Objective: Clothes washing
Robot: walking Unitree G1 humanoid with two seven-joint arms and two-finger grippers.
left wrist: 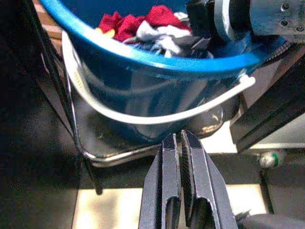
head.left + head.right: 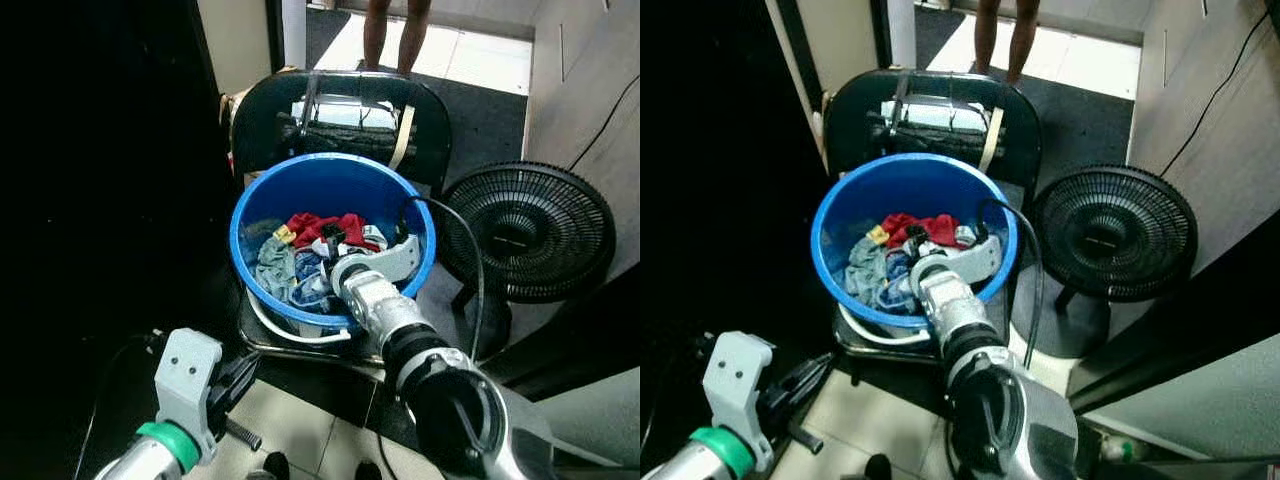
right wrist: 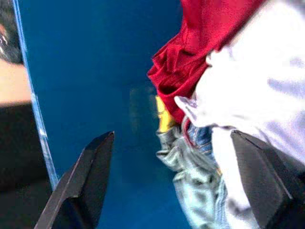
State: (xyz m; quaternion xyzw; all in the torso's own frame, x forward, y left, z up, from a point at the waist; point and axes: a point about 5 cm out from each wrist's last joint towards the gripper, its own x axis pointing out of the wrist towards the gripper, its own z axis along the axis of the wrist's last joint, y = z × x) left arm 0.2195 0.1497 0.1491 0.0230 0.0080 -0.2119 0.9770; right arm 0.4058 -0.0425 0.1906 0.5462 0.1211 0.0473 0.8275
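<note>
A blue bucket [image 2: 330, 190] full of laundry is parked on the seat of a black chair [image 2: 262, 118], with its white handle [image 1: 143, 117] hanging down over the near side. Inside, a red garment [image 2: 322, 226] is piled toward the back, a pale denim piece [image 3: 193, 179] and a white cloth [image 3: 257, 95] are bunched in front of it, and a small yellow tag [image 3: 163, 117] is tucked by the red one (no writing can be read on it, or anywhere else for that matter). The right claw [image 3: 171, 176] is reached down into the bucket, fingers spread wide just above the clothes with nothing gripped between them. The left claw [image 1: 182, 148] is held low in front of the chair, below the bucket's handle, its two fingers pressed together and empty. A black floor fan [image 2: 527, 232] is stood just to the right of the chair, and a person's bare legs [image 2: 395, 35] can be seen at the doorway behind it all.
</note>
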